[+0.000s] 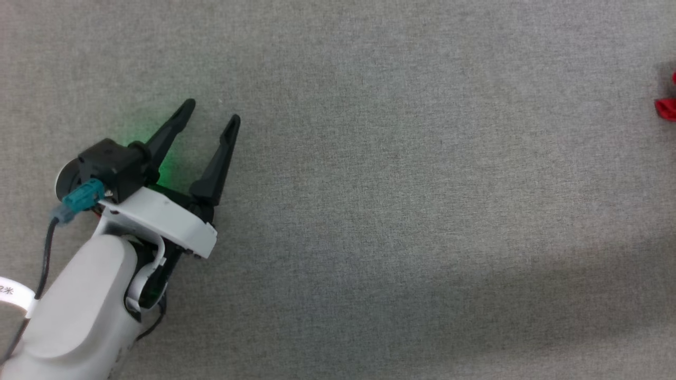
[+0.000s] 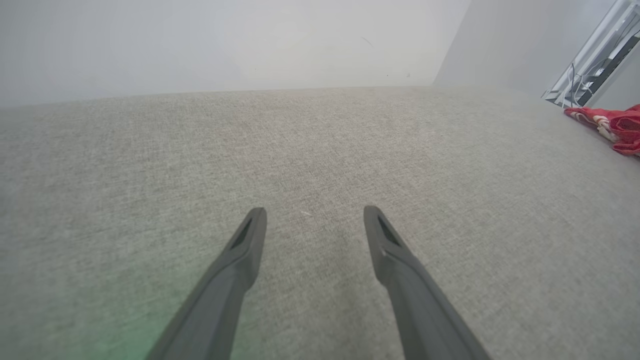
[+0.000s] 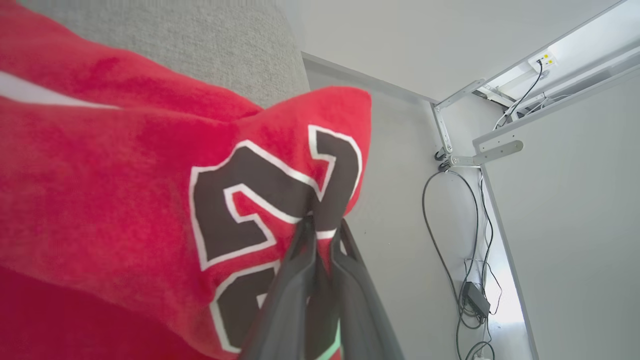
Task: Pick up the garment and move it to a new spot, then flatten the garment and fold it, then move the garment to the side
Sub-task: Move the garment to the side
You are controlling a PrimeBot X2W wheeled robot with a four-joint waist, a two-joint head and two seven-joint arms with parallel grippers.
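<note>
The left claw sits at the near left of the head view with its two long dark tapered fingers spread wide and nothing between them, pointing away and slightly right. Behind it come a white wrist plate, a teal connector and a smooth pale forearm. A green glow tints the surface, which is a grey, coarse woven fabric. At the far right edge a small piece of red cloth lies crumpled; whether it is part of the garment cannot be told.

In the left wrist view the same open fingers hover over the bare grey weave. Well to the right, near the surface's edge, lies bunched red cloth with white trim. A plain pale wall rises beyond.

In the right wrist view the right claw is clamped on the garment, pinching a fold of soft, fleecy red fabric right at a black numeral "2" with white edging. The cloth stretches from that view's left edge across to the pinch, and a rounded corner of the fold points up and right. It is too bunched for its long axis to be read. Grey surface shows behind it, and dark cables trail down a pale wall.
</note>
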